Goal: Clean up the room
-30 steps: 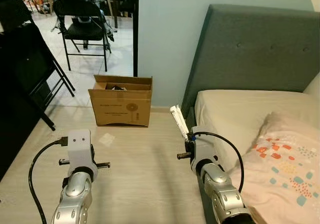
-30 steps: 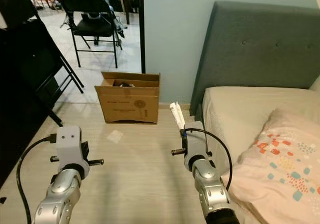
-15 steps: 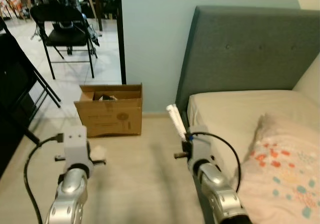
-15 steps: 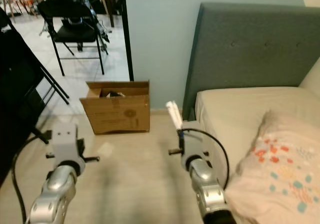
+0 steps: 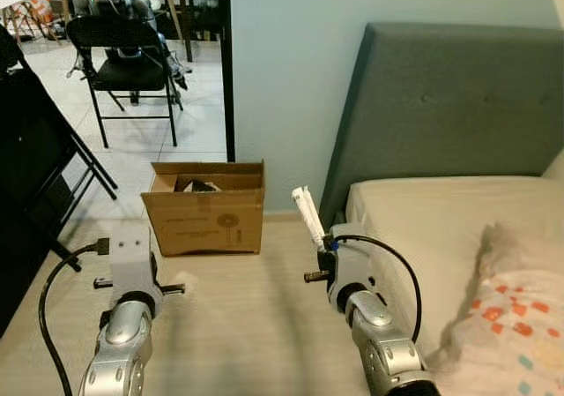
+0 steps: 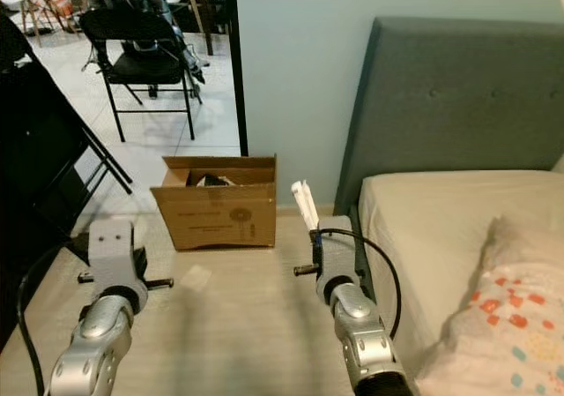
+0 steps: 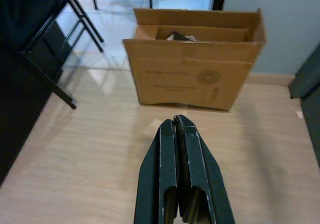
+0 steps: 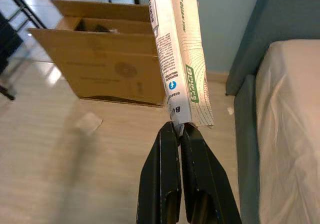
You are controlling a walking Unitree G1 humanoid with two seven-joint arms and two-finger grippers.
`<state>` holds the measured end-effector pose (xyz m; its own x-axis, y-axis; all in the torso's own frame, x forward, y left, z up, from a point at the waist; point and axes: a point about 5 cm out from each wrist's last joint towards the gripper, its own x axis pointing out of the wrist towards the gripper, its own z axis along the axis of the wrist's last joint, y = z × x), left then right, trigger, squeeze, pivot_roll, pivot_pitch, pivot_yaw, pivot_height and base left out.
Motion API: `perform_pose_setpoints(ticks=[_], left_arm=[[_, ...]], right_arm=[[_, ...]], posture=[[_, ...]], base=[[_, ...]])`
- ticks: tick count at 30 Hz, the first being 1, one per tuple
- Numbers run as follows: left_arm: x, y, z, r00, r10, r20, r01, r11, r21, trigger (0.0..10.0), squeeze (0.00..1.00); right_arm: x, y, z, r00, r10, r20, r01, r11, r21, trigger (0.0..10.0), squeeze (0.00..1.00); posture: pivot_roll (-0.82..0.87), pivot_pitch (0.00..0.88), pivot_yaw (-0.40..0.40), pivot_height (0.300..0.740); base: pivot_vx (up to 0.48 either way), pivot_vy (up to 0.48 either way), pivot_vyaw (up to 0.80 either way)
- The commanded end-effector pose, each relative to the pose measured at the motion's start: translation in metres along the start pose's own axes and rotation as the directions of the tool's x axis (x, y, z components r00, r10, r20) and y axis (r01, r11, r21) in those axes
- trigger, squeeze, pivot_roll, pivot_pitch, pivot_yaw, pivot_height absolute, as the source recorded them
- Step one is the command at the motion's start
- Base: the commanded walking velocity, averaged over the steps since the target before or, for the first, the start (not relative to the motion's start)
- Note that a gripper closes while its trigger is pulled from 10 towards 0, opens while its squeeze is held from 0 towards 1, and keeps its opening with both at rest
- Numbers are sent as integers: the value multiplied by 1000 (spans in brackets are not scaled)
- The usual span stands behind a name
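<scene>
Right gripper (image 8: 179, 129): fingers closed on the lower end of a white-and-green wrapper (image 8: 177, 59), which is standing up and away from the fingertips.
Left gripper (image 7: 176, 121): fingers pressed together, carrying nothing, hovering over the wooden floor (image 7: 90, 174).
Cardboard box (image 5: 205, 206): open-topped, sitting ahead and slightly left of the wrapper, against the wall beside the bed (image 5: 423, 211).
Nearer arm: both lie about equally near; only the right is loaded.
Paper scrap (image 6: 196, 278): lying on the floor before the box.
Hard to make out: the box's dark contents; the wrapper's print.
</scene>
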<state>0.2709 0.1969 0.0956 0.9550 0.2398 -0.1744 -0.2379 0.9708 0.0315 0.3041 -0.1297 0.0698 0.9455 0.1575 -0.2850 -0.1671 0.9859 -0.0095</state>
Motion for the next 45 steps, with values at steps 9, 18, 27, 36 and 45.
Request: perform_pose_setpoints(ticks=[9, 18, 27, 36, 45], left_arm=[[2, -3, -2, 1000, -18, -10, 19, 1000, 11, 10000, 0], [2, -3, -2, 1000, -25, -15, 25, 1000, 9, 10000, 0], [2, -3, -2, 1000, -28, -14, 28, 1000, 6, 10000, 0], [1, -2, -3, 999, -31, -14, 31, 999, 8, 10000, 0], [1, -2, -3, 999, -31, -13, 31, 999, 8, 10000, 0]], right_arm=[[4, -3, 0, 1000, -18, 2, 18, 1000, 22, 10000, 0], [3, -2, -3, 1000, -19, -3, 19, 999, 29, 10000, 0], [4, -2, -3, 1000, -20, -2, 20, 999, 29, 10000, 0], [3, -1, -3, 1000, -15, 0, 15, 999, 31, 10000, 0], [3, -1, -2, 1000, -7, 5, 7, 999, 32, 10000, 0]], posture=[[1, 57, -34, 740], [2, 61, -28, 740], [-1, 57, -25, 740], [-1, 50, -26, 740], [0, 53, -26, 740]], base=[[408, 0, 0], [432, 0, 0], [453, 0, 0], [455, 0, 0], [455, 0, 0]])
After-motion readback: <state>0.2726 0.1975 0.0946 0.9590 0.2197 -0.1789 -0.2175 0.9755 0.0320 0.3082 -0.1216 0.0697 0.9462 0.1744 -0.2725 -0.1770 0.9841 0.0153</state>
